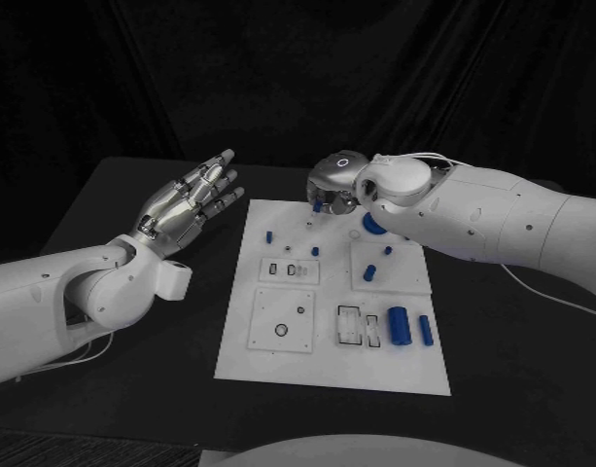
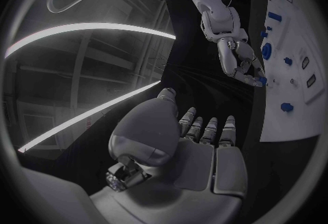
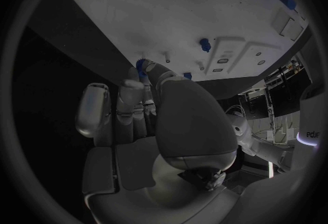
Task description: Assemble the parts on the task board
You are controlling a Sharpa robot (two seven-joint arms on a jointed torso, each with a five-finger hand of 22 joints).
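The right robot hand (image 1: pixel 329 192) pinched a small blue part (image 3: pixel 142 65) in its fingertips over the task board's (image 1: pixel 329 365) far edge. The left robot hand (image 1: pixel 190 202) hovered spread and empty above the bench (image 1: pixel 116 209), beside the board.

The robot's white left arm is reaching in from the left, its silver many-fingered left hand (image 1: pixel 190 203) raised above the black surface, palm turned toward the middle. Its fingers (image 2: pixel 208 128) are lying straight, side by side and slightly apart, gripping nothing. The white right arm is stretching in from the right, bending down at the wrist. The silver right hand (image 1: pixel 332 191) is hanging over the far edge of the white plate, its fingers (image 3: pixel 134 88) curling in and pinching a small blue piece (image 3: pixel 142 65) at their tips.
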